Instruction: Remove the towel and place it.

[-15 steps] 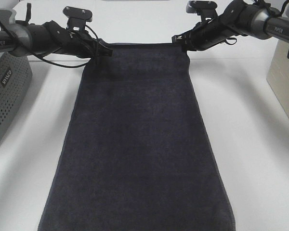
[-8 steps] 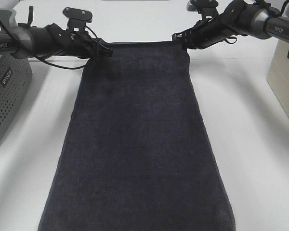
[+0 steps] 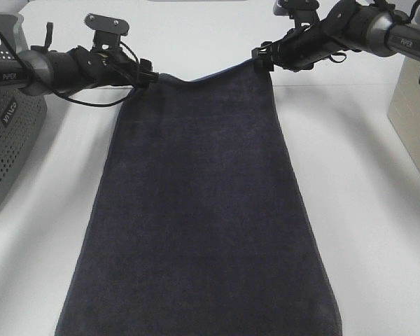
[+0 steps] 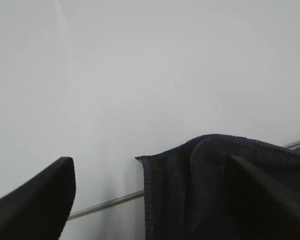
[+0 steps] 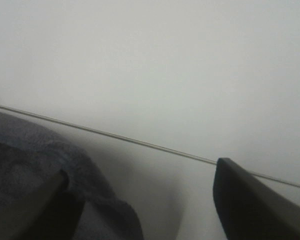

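Note:
The dark charcoal towel [image 3: 203, 210] lies lengthwise down the middle of the white table [image 3: 364, 210]. Its near end runs out of the exterior view. My left gripper [image 3: 148, 73] is at its far left corner and my right gripper [image 3: 260, 57] at its far right corner. Both corners sit a little raised and the far edge sags between them. In the left wrist view the fingers [image 4: 35, 200] stand wide apart, with the towel corner [image 4: 180, 190] against one. In the right wrist view the fingers [image 5: 255, 200] are also apart, with towel cloth [image 5: 35, 150] over one.
A grey perforated basket [image 3: 7, 133] stands at the left edge of the table, under my left arm. A beige box [image 3: 413, 105] stands at the right edge. Bare white table lies on both sides of the towel.
The towel's far edge was straight and taut; now it sags in the middle with the corners raised. My left arm has shifted slightly left, and my right gripper has stayed in place.

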`<state>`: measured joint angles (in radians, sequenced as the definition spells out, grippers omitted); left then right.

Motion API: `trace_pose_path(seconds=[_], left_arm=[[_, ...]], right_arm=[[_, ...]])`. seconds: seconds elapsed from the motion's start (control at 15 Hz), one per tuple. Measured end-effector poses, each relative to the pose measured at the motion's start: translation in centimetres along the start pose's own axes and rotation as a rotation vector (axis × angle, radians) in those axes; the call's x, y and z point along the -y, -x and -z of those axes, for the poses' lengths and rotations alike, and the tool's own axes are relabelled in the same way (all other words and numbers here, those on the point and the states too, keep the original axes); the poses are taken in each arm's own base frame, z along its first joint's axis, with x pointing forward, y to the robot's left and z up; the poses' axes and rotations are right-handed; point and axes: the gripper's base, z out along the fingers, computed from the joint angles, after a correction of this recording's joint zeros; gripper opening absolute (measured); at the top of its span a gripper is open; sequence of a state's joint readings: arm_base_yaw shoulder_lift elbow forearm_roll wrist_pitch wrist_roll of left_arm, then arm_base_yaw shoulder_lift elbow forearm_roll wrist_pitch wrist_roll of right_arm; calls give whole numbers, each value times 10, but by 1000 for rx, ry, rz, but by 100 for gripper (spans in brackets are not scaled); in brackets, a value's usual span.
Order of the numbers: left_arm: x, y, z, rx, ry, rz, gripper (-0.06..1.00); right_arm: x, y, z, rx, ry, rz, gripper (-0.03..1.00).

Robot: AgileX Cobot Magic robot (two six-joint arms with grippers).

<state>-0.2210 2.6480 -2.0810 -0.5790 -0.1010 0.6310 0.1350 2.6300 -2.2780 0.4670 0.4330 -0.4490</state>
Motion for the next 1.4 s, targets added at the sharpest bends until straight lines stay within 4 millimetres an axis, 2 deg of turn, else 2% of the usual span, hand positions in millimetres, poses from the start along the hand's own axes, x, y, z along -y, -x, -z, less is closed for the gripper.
trace_pose_path(seconds=[0.27,0.33,0.53,0.8,1.0,1.13,1.27,1.4], left_arm=[[0,0,0,1,1,0,77],[0,0,0,1,1,0,77],[0,0,0,1,1,0,77],[0,0,0,-2,-1,0,77],[4,0,3,-60,-52,1,77],[8,17,13,-105,-117,-1,77],[14,49,37,-168,-220,-8,77],[18,94,77,-247,-322,-13,77]], right_arm=[[2,-2,-3,15,-19,11,70],[5,-14,-15,-6,-22,5,70],[7,-29,-26,-44,-16,-5,70],[6,-31,-27,-54,-11,-8,70],[2,-33,-20,-147,34,3,70],[-5,-19,3,-217,61,47,70],[-15,9,46,-272,80,42,70],[-27,36,99,-327,96,24,70]])
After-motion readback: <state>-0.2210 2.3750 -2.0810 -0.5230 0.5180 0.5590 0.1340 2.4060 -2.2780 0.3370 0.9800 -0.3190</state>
